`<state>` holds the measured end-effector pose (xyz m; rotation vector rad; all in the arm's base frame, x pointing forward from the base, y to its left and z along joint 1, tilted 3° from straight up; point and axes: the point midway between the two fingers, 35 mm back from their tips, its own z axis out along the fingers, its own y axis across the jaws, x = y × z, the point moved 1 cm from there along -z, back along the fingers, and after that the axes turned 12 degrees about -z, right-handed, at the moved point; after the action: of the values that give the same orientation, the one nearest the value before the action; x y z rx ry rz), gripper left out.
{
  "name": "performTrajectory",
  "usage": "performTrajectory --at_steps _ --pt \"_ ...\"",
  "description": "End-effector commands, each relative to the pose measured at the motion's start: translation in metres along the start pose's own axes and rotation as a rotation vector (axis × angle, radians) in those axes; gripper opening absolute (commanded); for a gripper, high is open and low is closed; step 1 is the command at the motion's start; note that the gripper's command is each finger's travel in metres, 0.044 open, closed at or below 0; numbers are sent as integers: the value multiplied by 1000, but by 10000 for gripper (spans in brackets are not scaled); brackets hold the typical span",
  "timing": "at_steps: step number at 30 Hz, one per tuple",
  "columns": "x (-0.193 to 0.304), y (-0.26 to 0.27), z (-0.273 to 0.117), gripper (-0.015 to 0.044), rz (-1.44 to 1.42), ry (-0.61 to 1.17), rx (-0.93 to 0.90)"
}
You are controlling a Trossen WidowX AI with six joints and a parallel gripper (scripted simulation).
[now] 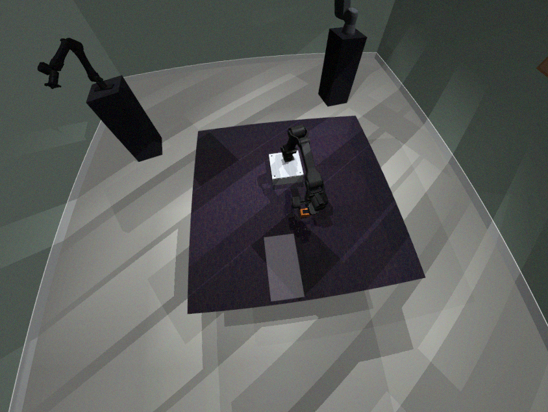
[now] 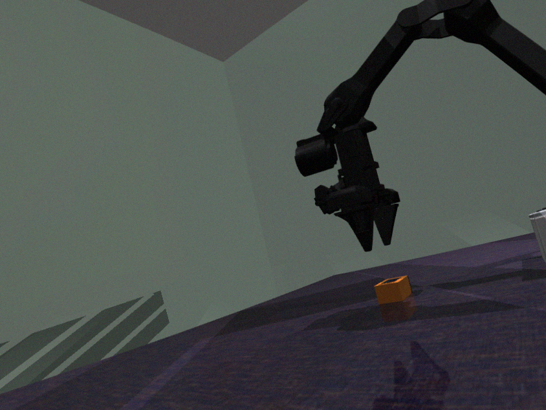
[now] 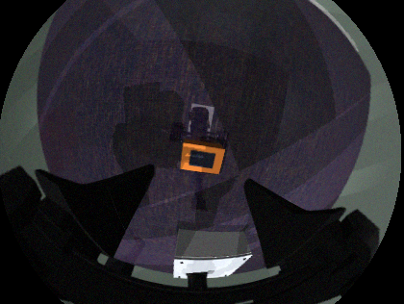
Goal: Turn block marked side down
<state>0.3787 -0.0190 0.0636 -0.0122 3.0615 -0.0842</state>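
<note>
In the top view, a black arm (image 1: pixel 82 54) stands on a tall dark pillar (image 1: pixel 124 119) at the upper left of the frame. Right of it spreads the dark purple surface (image 1: pixel 230 266) (image 2: pixel 264 352) (image 3: pixel 96 111), with a pale grey rectangle (image 1: pixel 284 266) below the middle of the frame. A white box (image 1: pixel 286 166) (image 2: pixel 540 229) (image 3: pixel 212 266) sits higher up, and the foot of the working arm (image 1: pixel 311 164) (image 2: pixel 382 66) is on top of it. The hand (image 1: pixel 304 210) (image 2: pixel 378 247) (image 3: pixel 201 176) hangs over the surface near the middle of the frame, pointing down, its fingers wide apart with nothing between them. In the exterior view the fingertips are above the orange block (image 1: pixel 304 214) (image 2: pixel 393 292) (image 3: pixel 202 157) and do not touch it. The block rests on the surface, right of centre and low in that view; its dark, orange-bordered patch faces up. In the wrist view it shows just above the line between the two fingertips. Farther right in the top view, another dark pillar (image 1: pixel 342 66) carries a grey arm (image 1: pixel 350 19), cut off by the upper edge, and a brown thing (image 1: pixel 543 66) shows at the right edge.
</note>
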Motion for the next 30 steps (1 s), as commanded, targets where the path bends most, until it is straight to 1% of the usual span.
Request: performTrajectory --at_steps 1,4,8,13,30 --pt "5 0 26 440 -10 28 -6" --pt "5 0 26 440 -10 28 -6" --pt "6 -1 41 440 -10 28 -6" --pt "6 -1 42 440 -10 28 -6" --pt "6 -1 70 440 -10 29 -6"
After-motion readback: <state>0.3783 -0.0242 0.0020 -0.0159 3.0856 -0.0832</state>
